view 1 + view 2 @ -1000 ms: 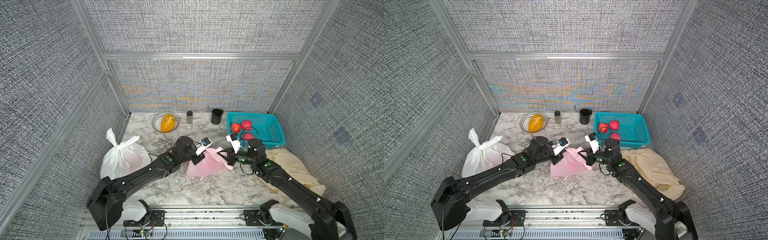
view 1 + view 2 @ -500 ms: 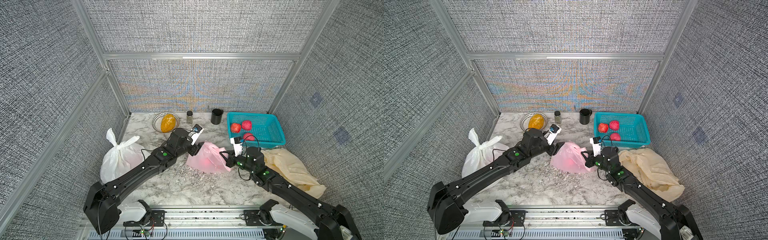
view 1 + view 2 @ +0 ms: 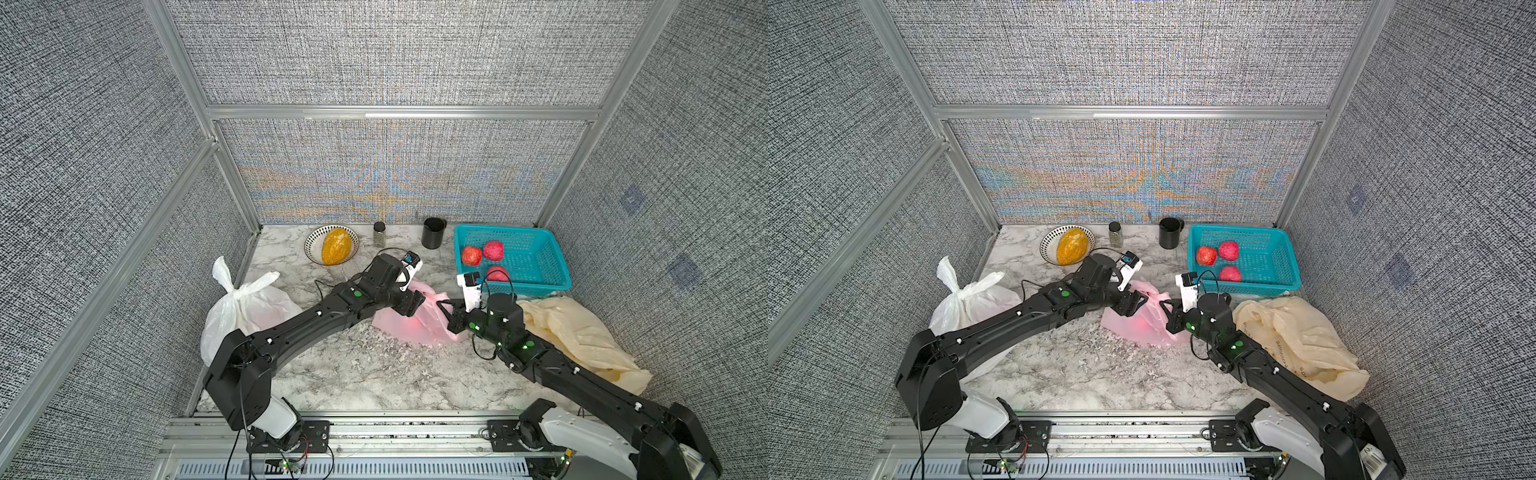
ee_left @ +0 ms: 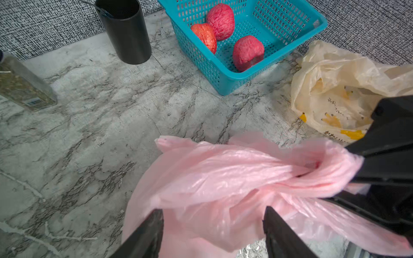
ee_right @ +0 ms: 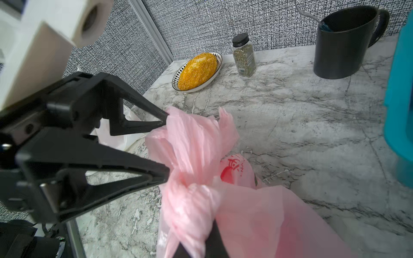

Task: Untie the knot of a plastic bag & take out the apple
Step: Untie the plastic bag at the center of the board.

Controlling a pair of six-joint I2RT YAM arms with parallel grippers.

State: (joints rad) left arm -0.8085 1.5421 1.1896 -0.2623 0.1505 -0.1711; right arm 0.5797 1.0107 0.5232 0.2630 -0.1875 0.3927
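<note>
Fingers [image 4: 154, 225] of left hand [image 4: 212, 211] splayed wide over pink bag [image 4: 212, 178] — right hand [image 4: 357, 167] clamped at its knot [image 4: 312, 172].

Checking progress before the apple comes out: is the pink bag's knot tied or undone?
Tied: in the right wrist view the pink bag has its handles twisted into a tight knot, and no opening shows.

Both top views: high, on the arm-base side of the pink bag [image 3: 417, 330], close together, facing down across it; whole table [image 3: 374, 374] shared. Left wrist, right wrist views: close to the bag, opposite sides, facing it; knot [image 5: 192, 192] shared.
</note>
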